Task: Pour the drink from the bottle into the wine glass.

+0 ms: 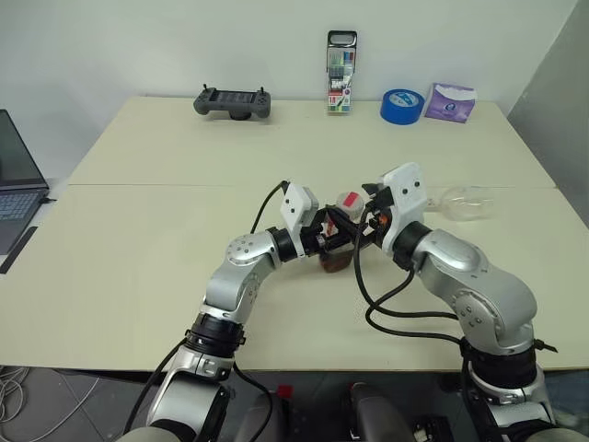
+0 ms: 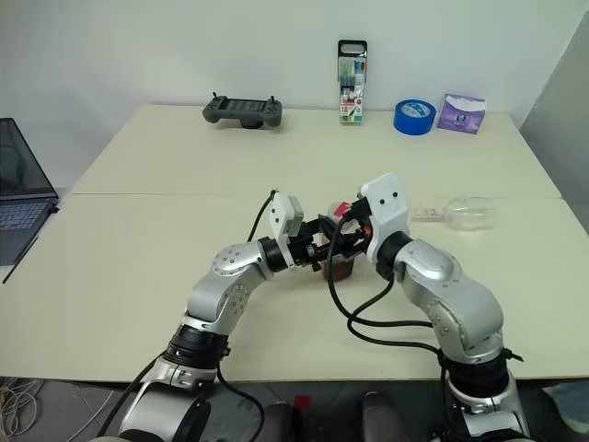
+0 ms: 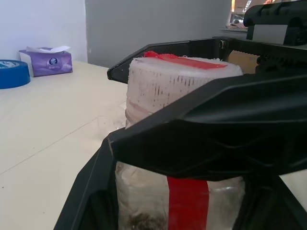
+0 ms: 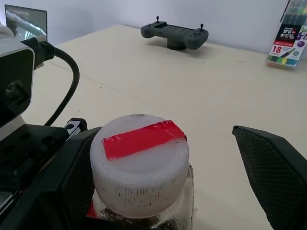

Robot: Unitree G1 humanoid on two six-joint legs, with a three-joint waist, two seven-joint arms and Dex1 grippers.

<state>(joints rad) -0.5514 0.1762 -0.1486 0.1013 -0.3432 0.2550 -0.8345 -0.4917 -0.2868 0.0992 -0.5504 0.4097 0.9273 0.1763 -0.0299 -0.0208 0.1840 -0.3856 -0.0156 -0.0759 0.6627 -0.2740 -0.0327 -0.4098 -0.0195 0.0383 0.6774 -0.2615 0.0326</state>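
Note:
A small clear bottle point(image 1: 336, 247) stands upright at the table's middle, and my left gripper point(image 1: 328, 242) is shut on its body. It has a white cap point(image 4: 139, 160) with a strip of red tape on top, and a red band point(image 3: 187, 201) runs down its side. A little dark drink point(image 2: 340, 269) sits at its bottom. My right gripper point(image 1: 355, 219) is open at cap height, one finger point(image 4: 273, 175) standing well clear of the cap. The wine glass point(image 1: 465, 203) lies on its side on the table to the right, apart from both arms.
Along the table's far edge stand a grey game controller point(image 1: 233, 101), a tall marker-pen case point(image 1: 341, 74), a blue tape roll point(image 1: 402, 105) and a purple tissue pack point(image 1: 450, 102). A laptop point(image 1: 18, 184) sits off the left side. A seam crosses the cream table point(image 1: 166, 184).

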